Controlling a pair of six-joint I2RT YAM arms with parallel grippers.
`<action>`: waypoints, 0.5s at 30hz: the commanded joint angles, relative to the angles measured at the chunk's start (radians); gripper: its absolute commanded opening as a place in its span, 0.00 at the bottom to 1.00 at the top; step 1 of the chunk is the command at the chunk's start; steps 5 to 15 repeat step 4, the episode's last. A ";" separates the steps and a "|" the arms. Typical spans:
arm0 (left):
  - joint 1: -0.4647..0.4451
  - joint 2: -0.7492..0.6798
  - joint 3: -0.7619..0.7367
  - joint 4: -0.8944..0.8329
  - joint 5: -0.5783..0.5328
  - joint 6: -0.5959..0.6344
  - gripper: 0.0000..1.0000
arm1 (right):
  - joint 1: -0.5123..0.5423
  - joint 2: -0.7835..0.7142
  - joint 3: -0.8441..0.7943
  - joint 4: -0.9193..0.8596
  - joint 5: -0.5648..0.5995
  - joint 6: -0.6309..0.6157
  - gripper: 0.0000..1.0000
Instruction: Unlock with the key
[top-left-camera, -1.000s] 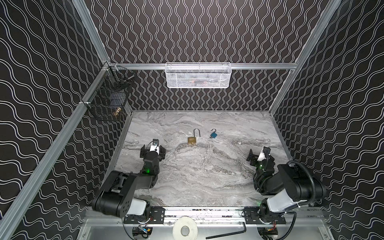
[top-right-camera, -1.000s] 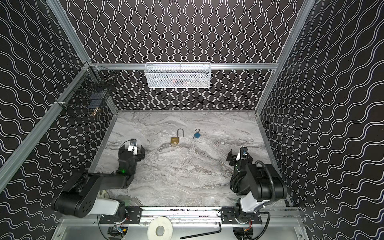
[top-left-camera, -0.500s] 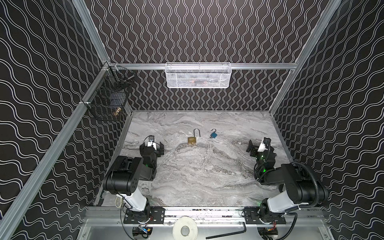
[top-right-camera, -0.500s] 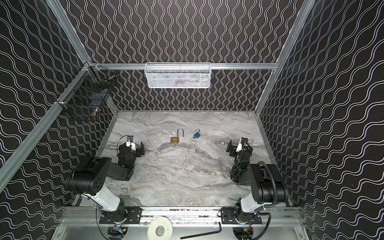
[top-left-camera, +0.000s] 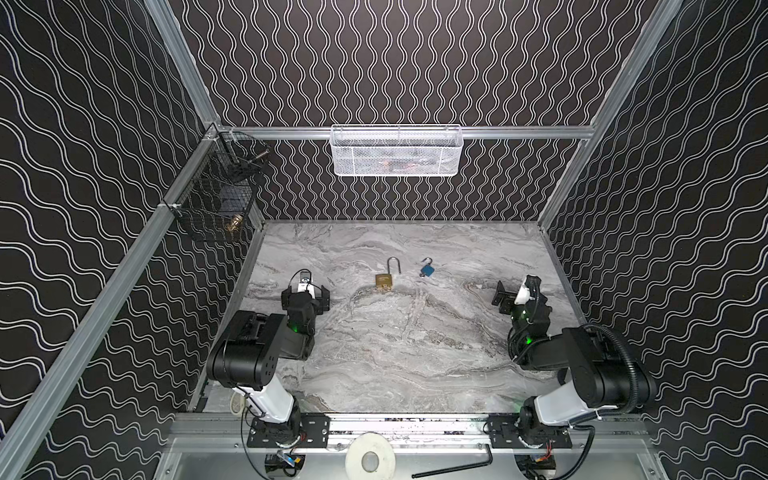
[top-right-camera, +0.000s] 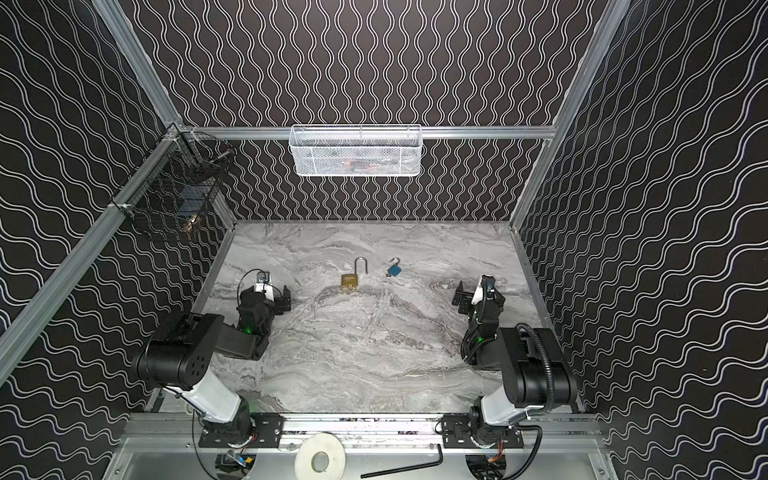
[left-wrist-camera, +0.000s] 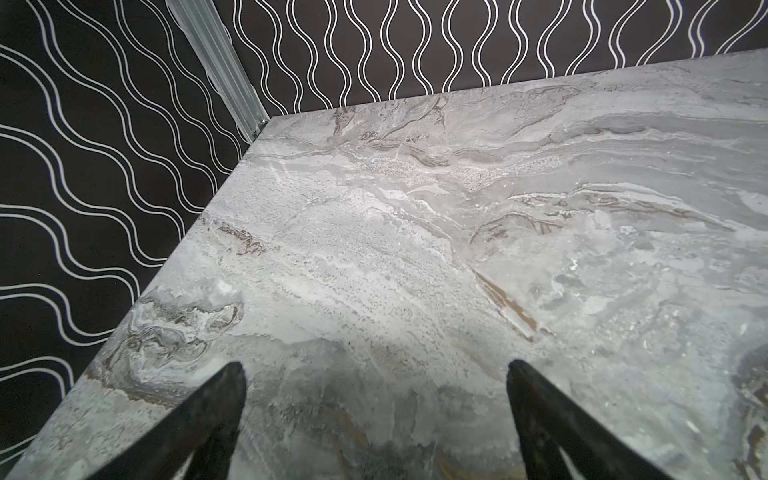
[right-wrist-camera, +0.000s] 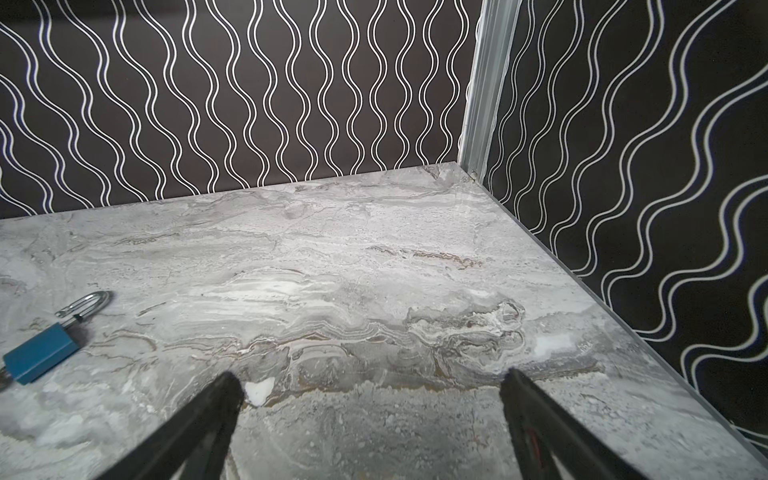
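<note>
Both tools spread wide, nothing held: left tool (left-wrist-camera: 374, 372) and right tool (right-wrist-camera: 368, 378), each low over worktop (top-left-camera: 395, 353), well apart from locks. Brass lock (top-left-camera: 384, 280) and blue lock (top-left-camera: 427, 270) laid near each other, mid-worktop. Key not clearly seen; grey bit at blue lock's base perhaps it.

Risks judged:
- wrong lock may be chosen
- small flat key may be pushed away or dropped
- lock may be shoved if not braced

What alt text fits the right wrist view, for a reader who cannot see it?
The right hand hangs open and empty over the grey marble table. A small blue padlock with a silver shackle lies flat on it, off to one side and apart from the hand. Black walls with white wavy lines meet in a corner behind.
</note>
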 joint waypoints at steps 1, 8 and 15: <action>0.001 0.002 0.004 0.015 -0.009 -0.006 0.99 | -0.032 -0.006 0.025 -0.045 -0.079 0.023 0.99; 0.001 0.002 0.001 0.021 -0.011 -0.006 0.99 | -0.011 -0.012 -0.021 0.042 -0.080 -0.016 0.99; 0.001 0.002 0.001 0.021 -0.011 -0.006 0.99 | -0.011 -0.012 -0.021 0.042 -0.080 -0.016 0.99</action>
